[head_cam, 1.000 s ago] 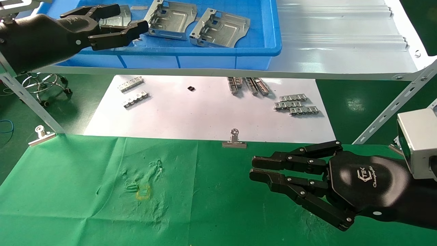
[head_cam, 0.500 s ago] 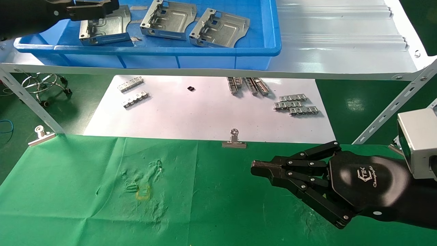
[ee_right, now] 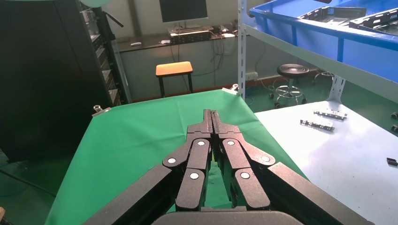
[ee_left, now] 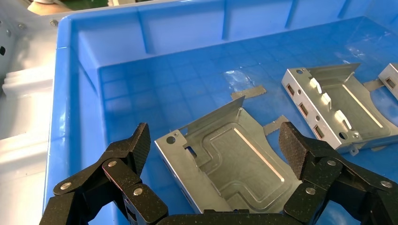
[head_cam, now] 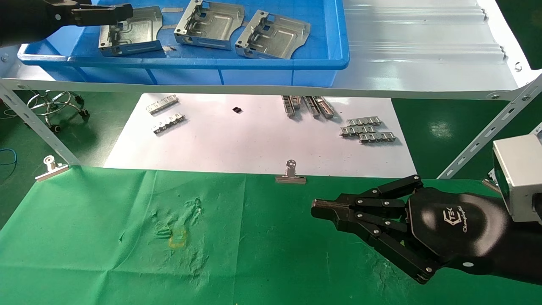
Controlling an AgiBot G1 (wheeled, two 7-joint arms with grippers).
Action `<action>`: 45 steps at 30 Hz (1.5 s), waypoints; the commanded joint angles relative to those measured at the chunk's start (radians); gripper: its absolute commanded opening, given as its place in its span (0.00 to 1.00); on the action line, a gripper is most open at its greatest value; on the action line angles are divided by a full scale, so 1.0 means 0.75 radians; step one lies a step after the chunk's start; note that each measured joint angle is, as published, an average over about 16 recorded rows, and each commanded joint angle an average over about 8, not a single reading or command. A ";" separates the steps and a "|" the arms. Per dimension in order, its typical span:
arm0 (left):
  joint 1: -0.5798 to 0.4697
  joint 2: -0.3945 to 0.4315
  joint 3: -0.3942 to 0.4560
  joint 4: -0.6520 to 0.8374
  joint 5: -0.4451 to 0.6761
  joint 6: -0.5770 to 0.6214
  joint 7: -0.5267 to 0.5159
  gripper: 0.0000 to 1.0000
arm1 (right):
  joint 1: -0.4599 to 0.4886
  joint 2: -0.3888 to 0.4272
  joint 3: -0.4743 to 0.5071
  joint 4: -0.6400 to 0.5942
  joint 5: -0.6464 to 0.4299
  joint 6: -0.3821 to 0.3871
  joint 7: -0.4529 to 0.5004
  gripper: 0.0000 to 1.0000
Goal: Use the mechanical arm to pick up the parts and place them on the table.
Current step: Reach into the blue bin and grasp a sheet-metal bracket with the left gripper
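Note:
Three silver parts lie in a blue bin on the shelf: a left one, a middle one and a right one. My left gripper hovers over the left part, open. In the left wrist view the gripper has one finger off each side of the plate, not touching it. My right gripper is shut and holds nothing, high over the green table. Its fingertips are pressed together in the right wrist view.
The ribbed metal shelf overhangs a white paper sheet with small ridged strips. Binder clips pin the cloth's far edge. A yellow mark sits on the wrinkled cloth. A slanted shelf bracket stands at the right.
My left gripper has moved from in front of the bin to over its left part. The right gripper's fingers have closed together.

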 commanded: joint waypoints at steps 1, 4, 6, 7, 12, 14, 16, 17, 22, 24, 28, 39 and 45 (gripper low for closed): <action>0.001 -0.005 0.013 -0.020 0.020 -0.004 -0.041 0.14 | 0.000 0.000 0.000 0.000 0.000 0.000 0.000 0.00; 0.008 -0.013 0.030 -0.055 0.047 -0.015 -0.111 0.00 | 0.000 0.000 0.000 0.000 0.000 0.000 0.000 0.00; 0.013 -0.019 0.043 -0.080 0.067 -0.022 -0.159 0.00 | 0.000 0.000 0.000 0.000 0.000 0.000 0.000 0.00; 0.015 -0.022 0.049 -0.093 0.078 -0.026 -0.184 0.00 | 0.000 0.000 0.000 0.000 0.000 0.000 0.000 0.00; 0.032 -0.040 0.081 -0.170 0.134 -0.045 -0.298 0.00 | 0.000 0.000 0.000 0.000 0.000 0.000 0.000 0.00; 0.042 -0.048 0.093 -0.202 0.155 -0.054 -0.340 0.00 | 0.000 0.000 0.000 0.000 0.000 0.000 0.000 0.00; 0.052 -0.055 0.103 -0.233 0.175 -0.062 -0.381 0.00 | 0.000 0.000 0.000 0.000 0.000 0.000 0.000 0.00; 0.056 -0.059 0.108 -0.247 0.184 -0.066 -0.399 0.00 | 0.000 0.000 0.000 0.000 0.000 0.000 0.000 0.00; 0.080 -0.075 0.125 -0.311 0.223 -0.089 -0.478 0.00 | 0.000 0.000 0.000 0.000 0.000 0.000 0.000 0.00; 0.089 -0.081 0.130 -0.332 0.235 -0.100 -0.501 0.00 | 0.000 0.000 0.000 0.000 0.000 0.000 0.000 0.00; 0.105 -0.089 0.137 -0.364 0.256 -0.118 -0.534 0.00 | 0.000 0.000 0.000 0.000 0.000 0.000 0.000 0.00; 0.125 -0.110 0.146 -0.415 0.290 -0.146 -0.583 0.00 | 0.000 0.000 0.000 0.000 0.000 0.000 0.000 0.00; 0.132 -0.120 0.138 -0.444 0.299 -0.185 -0.591 0.00 | 0.000 0.000 0.000 0.000 0.000 0.000 0.000 0.00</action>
